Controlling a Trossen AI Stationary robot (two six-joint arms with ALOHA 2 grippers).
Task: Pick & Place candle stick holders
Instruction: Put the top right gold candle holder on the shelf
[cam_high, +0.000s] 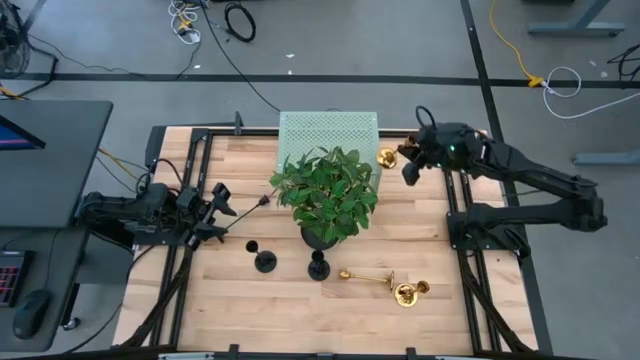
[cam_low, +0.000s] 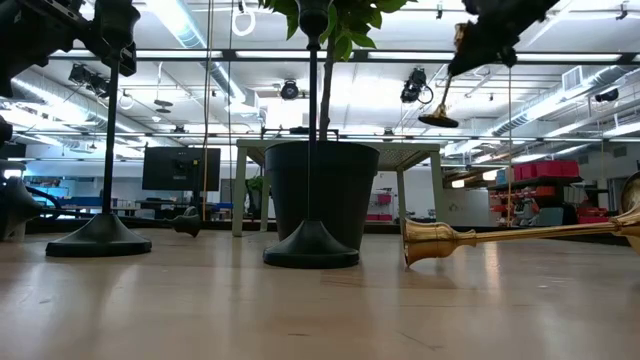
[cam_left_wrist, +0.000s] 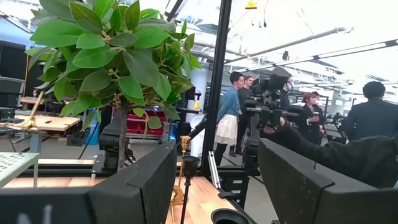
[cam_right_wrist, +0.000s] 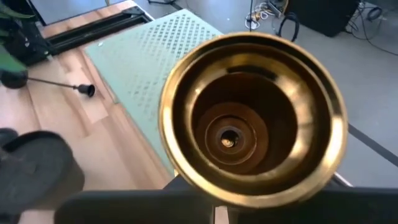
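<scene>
Brass fills my right wrist view: the right gripper (cam_high: 408, 165) is clamped on a gold candlestick (cam_right_wrist: 252, 118), lifted off the table near the far right corner, beside the green perforated tray (cam_high: 330, 135) at the far edge. The second gold candlestick (cam_high: 385, 283) lies on its side near the front right of the table. Two black candlesticks (cam_high: 264, 260) and (cam_high: 318, 266) stand upright toward the front, before the potted plant (cam_high: 328, 190) at the centre. My left gripper (cam_high: 222, 210) waits at the left edge with fingers partly open, holding nothing
</scene>
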